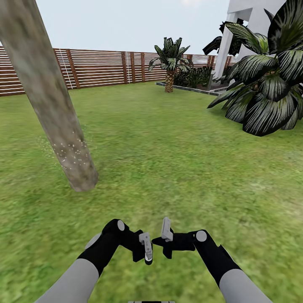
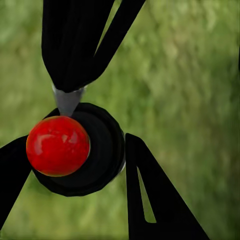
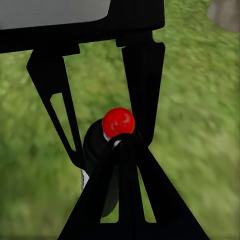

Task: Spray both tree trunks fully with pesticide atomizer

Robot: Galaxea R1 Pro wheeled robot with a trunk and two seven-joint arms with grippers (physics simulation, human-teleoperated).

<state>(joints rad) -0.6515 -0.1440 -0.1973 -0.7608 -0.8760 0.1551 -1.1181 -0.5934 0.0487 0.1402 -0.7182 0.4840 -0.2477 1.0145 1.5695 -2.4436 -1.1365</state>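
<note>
**A:** What stood at the left?

**B:** A tree trunk [image 1: 50, 97], leaning, with pale pesticide specks [image 1: 71, 153] low on its bark, near the lawn [image 1: 168, 139]. Higher up the bark looked bare, so I'd judge the covering unfinished.

**A:** And the atomizer?

**B:** Between the two hands, near the robot's front. The left wrist view showed its dark body and red knob [image 2: 58, 145]. The left gripper [image 1: 147, 249] seemed closed around it, its fingers [image 2: 150, 200] flanking the body, though contact was hard to confirm. The right gripper [image 1: 166, 235] also appeared to meet it, perhaps to steady or press it; I couldn't tell how its jaws stood.

**A:** Anything in the way?

**B:** No. A fence [image 1: 105, 67] ran far behind, a small palm [image 1: 169, 63] farther right, and a broad striped bush [image 1: 265, 84] at the right, well apart.
</note>
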